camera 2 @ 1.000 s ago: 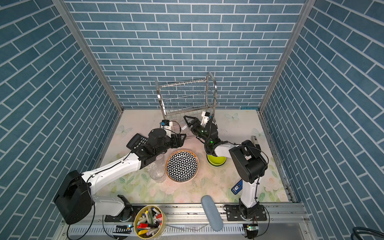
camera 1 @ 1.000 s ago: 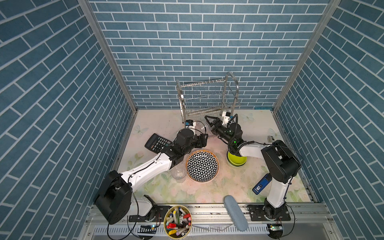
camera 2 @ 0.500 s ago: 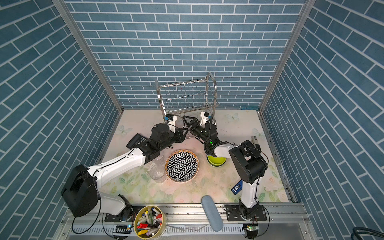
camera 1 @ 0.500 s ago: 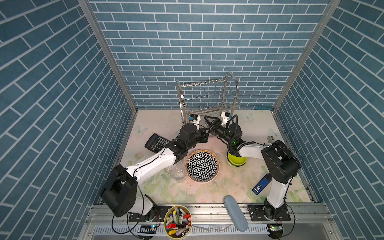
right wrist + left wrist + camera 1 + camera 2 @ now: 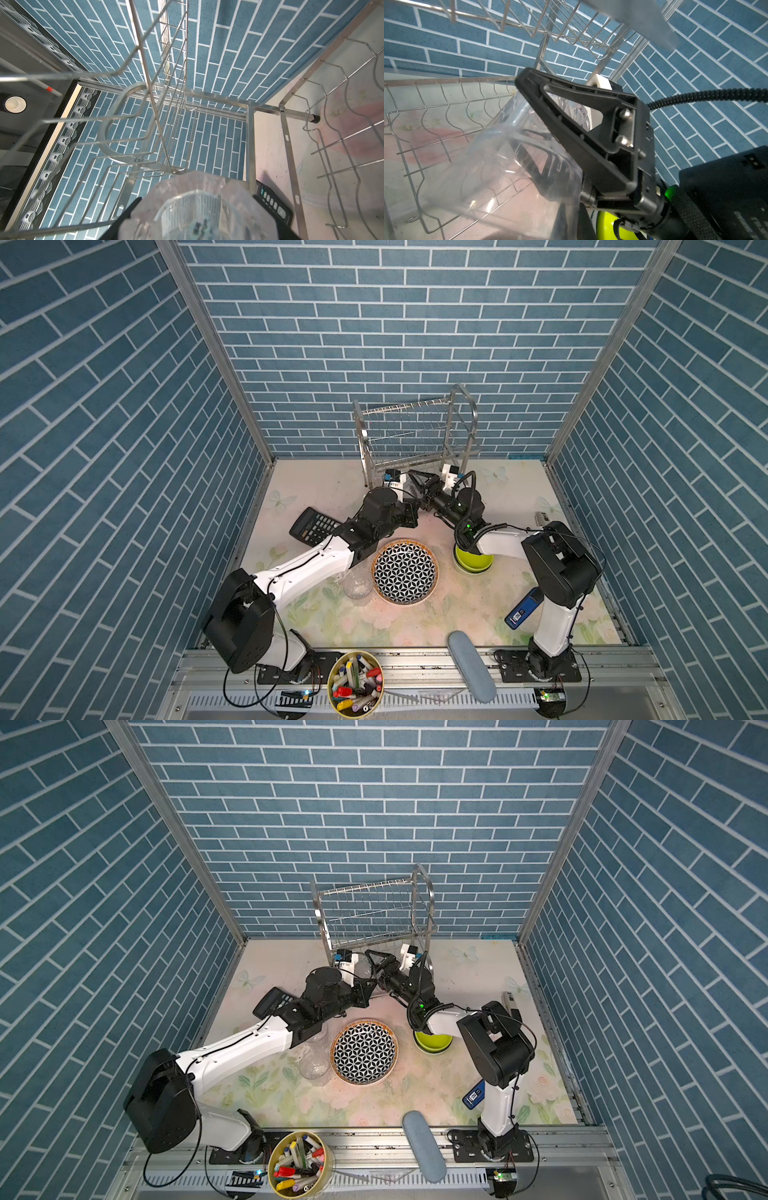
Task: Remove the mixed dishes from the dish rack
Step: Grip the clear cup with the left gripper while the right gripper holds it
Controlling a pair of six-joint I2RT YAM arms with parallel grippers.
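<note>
The steel dish rack (image 5: 415, 439) (image 5: 374, 915) stands at the back wall, both tiers bare. At its lower tier my right gripper (image 5: 415, 483) (image 5: 197, 218) is shut around a clear glass tumbler (image 5: 500, 166) (image 5: 199, 207), one finger on each side. My left gripper (image 5: 415, 508) (image 5: 566, 220) is shut on that tumbler's rim wall. On the table lie a black-and-white star-patterned plate (image 5: 404, 571) (image 5: 363, 1052), a lime bowl (image 5: 473, 562) (image 5: 432, 1042) and another clear tumbler (image 5: 357, 585) (image 5: 313, 1067).
A black calculator (image 5: 313, 526) lies left of the left arm. A tub of markers (image 5: 355, 682) and a grey-blue oblong case (image 5: 471, 659) sit at the front rail. A blue device (image 5: 523, 608) lies by the right arm's base. The rack's wires (image 5: 162, 124) surround both grippers.
My left gripper has moved back toward the rack and closed on the tumbler that the right gripper holds. The right arm has stayed in place.
</note>
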